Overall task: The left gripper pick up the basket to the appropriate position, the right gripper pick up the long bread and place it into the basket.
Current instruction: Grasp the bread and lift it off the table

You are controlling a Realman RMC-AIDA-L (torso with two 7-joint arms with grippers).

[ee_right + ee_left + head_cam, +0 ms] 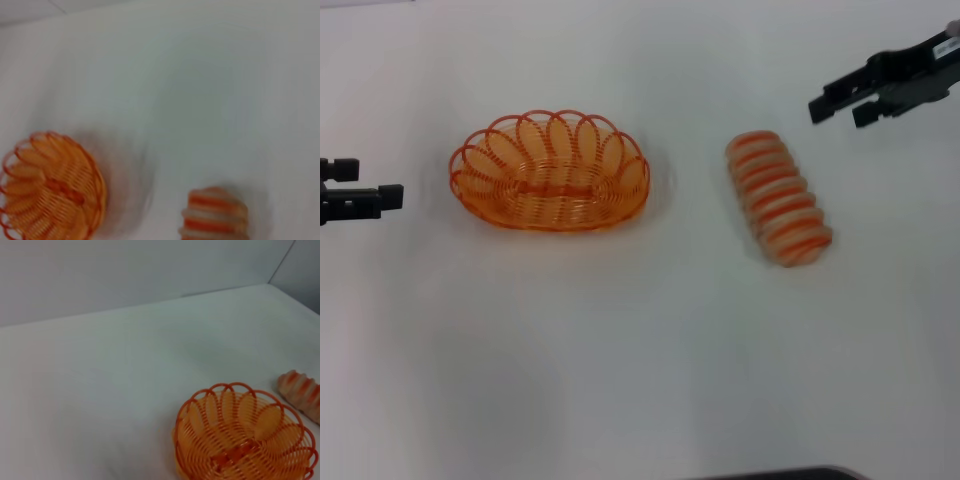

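Observation:
The orange wire basket [549,172] sits empty on the white table, left of centre; it also shows in the left wrist view [244,438] and the right wrist view [52,187]. The long bread [778,197], tan with orange stripes, lies on the table to the basket's right, apart from it; it also shows in the right wrist view [213,216] and the left wrist view [303,392]. My left gripper [388,198] is open and empty at the left edge, a little left of the basket. My right gripper [840,107] is open and empty at the upper right, above and right of the bread.
The white table [640,350] spreads around both objects. A dark edge [780,474] shows at the bottom of the head view. A grey wall [125,270] stands behind the table.

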